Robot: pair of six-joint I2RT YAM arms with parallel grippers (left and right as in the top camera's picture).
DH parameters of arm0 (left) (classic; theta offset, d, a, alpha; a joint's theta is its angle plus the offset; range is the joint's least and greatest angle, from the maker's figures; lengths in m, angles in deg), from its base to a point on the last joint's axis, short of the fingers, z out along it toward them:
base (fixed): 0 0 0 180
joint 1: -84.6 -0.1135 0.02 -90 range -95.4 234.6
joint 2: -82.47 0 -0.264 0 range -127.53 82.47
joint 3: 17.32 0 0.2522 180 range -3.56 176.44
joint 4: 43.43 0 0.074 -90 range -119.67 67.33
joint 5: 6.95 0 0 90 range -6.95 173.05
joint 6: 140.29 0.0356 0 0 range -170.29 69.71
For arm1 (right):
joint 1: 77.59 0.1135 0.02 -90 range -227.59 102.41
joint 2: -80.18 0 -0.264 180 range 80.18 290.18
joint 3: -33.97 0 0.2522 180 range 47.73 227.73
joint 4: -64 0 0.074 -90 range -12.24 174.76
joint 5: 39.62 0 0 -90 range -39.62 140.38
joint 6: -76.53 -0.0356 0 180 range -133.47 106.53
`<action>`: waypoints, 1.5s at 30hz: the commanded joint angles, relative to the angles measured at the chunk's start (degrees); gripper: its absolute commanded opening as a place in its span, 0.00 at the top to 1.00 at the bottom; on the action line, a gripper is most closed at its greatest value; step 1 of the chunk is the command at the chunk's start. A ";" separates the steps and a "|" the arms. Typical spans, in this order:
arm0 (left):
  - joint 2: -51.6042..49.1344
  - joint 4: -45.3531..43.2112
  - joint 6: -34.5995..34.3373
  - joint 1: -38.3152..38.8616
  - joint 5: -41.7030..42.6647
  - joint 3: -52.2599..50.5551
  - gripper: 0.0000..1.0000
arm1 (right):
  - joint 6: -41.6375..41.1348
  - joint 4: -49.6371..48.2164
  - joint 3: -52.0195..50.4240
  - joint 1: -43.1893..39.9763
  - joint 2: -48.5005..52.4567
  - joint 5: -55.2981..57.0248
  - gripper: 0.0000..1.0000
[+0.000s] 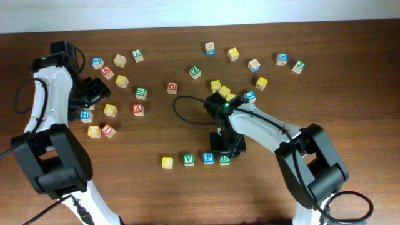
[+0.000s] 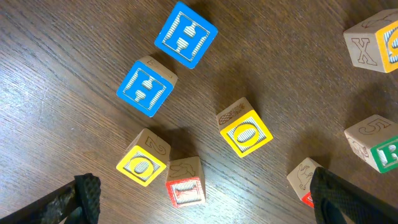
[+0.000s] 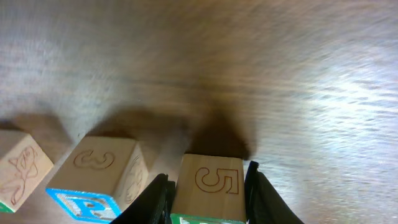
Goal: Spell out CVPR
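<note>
Four cubes stand in a row near the table's front: a yellow-faced C cube (image 1: pixel 167 162), a green V cube (image 1: pixel 189 159), a blue P cube (image 1: pixel 208 158) and a green R cube (image 1: pixel 225 160). My right gripper (image 1: pixel 227 149) hangs over the row's right end. In the right wrist view it (image 3: pixel 206 182) is shut on the R cube (image 3: pixel 210 194), a finger against each side; the cube's side shows a 5. The P cube (image 3: pixel 93 180) sits just left of it, slightly apart. My left gripper (image 1: pixel 94 92) is open above loose cubes at the left, its fingers (image 2: pixel 87 199) far apart.
Loose letter cubes lie scattered across the back and left of the table (image 1: pixel 312 81). Below the left gripper are two blue cubes (image 2: pixel 185 34), yellow O cubes (image 2: pixel 247 132) and a red cube (image 2: pixel 185 185). A black cable (image 1: pixel 181 109) loops beside the right arm.
</note>
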 commanded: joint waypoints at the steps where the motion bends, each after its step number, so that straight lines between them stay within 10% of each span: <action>1: -0.50 0.02 -0.74 -0.15 -0.63 -0.15 0.01 | -0.66 -0.20 1.16 -1.81 -0.52 -0.17 0.73; 22: -0.50 0.02 -0.74 -0.15 -0.63 -0.15 0.01 | -0.42 -0.90 1.16 -1.16 -0.52 -2.67 0.67; 28: -0.50 0.04 -0.74 -0.15 -0.63 -0.15 0.01 | -0.42 -0.20 2.95 -1.31 -0.55 -2.67 0.52; 45: -0.50 0.04 -0.74 -0.15 -0.63 -0.15 0.01 | 4.11 26.47 29.59 -10.82 -12.76 13.68 0.50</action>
